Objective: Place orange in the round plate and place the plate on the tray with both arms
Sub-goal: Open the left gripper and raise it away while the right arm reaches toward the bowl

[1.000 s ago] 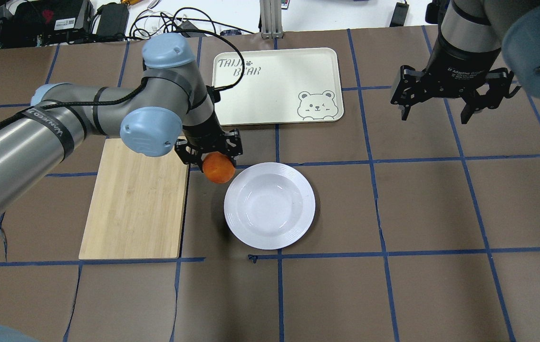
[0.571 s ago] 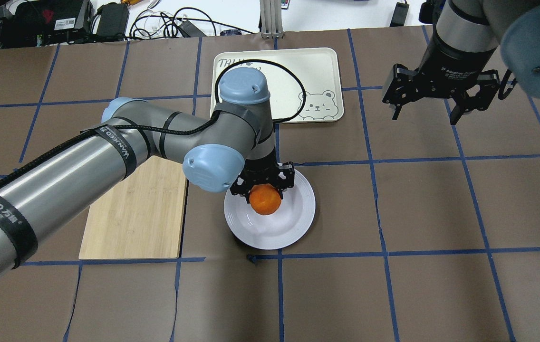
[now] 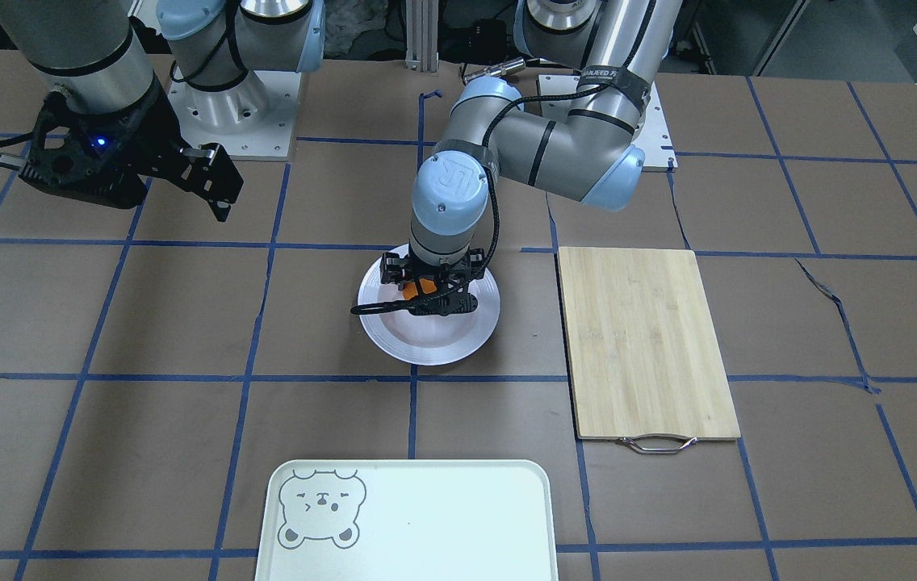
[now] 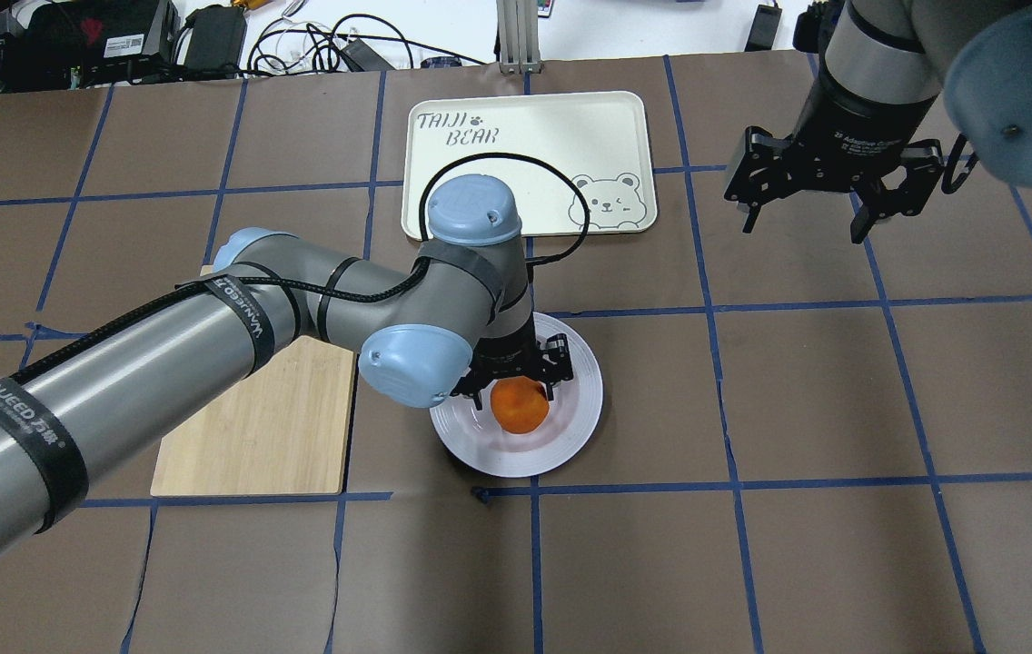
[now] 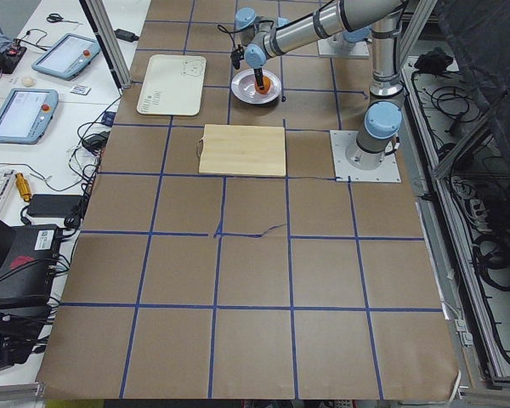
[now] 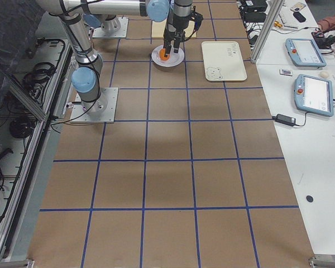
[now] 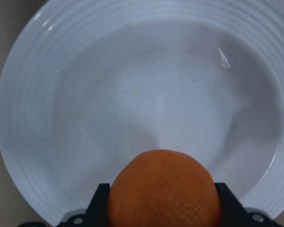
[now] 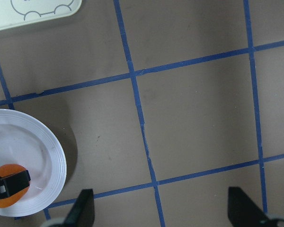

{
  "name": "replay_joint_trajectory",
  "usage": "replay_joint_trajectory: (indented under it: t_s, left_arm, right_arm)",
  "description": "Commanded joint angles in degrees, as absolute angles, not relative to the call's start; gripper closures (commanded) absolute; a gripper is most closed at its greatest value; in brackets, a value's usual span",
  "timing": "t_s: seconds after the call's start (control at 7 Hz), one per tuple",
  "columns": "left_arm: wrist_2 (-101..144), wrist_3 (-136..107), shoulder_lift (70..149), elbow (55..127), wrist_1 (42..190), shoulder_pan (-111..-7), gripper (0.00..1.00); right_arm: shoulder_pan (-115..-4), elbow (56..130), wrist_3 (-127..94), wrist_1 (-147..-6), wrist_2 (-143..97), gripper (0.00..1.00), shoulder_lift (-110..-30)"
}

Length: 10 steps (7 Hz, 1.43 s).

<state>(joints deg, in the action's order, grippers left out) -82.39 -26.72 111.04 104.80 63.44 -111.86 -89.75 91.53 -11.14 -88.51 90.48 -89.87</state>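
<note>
The orange point(image 4: 519, 408) sits between the fingers of my left gripper point(image 4: 519, 392), which is opening over the sunken centre of the white round plate point(image 4: 585, 392). The left wrist view shows the orange point(image 7: 163, 189) low over the plate point(image 7: 142, 90); whether it touches I cannot tell. From the front, the left gripper point(image 3: 429, 295) hides most of the orange point(image 3: 425, 285). The cream tray point(image 4: 530, 163) with the bear drawing lies beyond the plate. My right gripper point(image 4: 804, 227) hangs open and holds nothing, high to the right of the tray.
A bamboo cutting board point(image 4: 253, 427) with a metal handle point(image 3: 656, 442) lies left of the plate, partly under my left arm. Brown paper with blue tape lines covers the table. Cables and boxes crowd the far edge point(image 4: 116, 45).
My left arm carried the orange from beside the plate's far-left rim to over its centre and came lower. The right gripper drifted slightly left and away, still open.
</note>
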Motion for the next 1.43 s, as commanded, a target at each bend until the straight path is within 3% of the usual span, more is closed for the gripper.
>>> replay_joint_trajectory:
  t_s: [0.0, 0.71, 1.29]
  left_arm:
    - [-82.62, -25.93, 108.04, 102.23, 63.89, -108.04, 0.0]
    - [-85.16, -15.12, 97.4, 84.84, 91.19, -95.12, 0.0]
    - [-92.37, -4.48, 93.87, 85.77, 84.07, -92.73, 0.0]
  right_arm:
    - [-89.65, 91.58, -11.42, -88.42, 89.47, 0.0, -89.65]
    - [-83.85, 93.93, -3.78, -93.3, 78.06, 0.0, -84.57]
    - [-83.85, 112.73, -1.41, -122.03, 63.32, 0.0, -78.76]
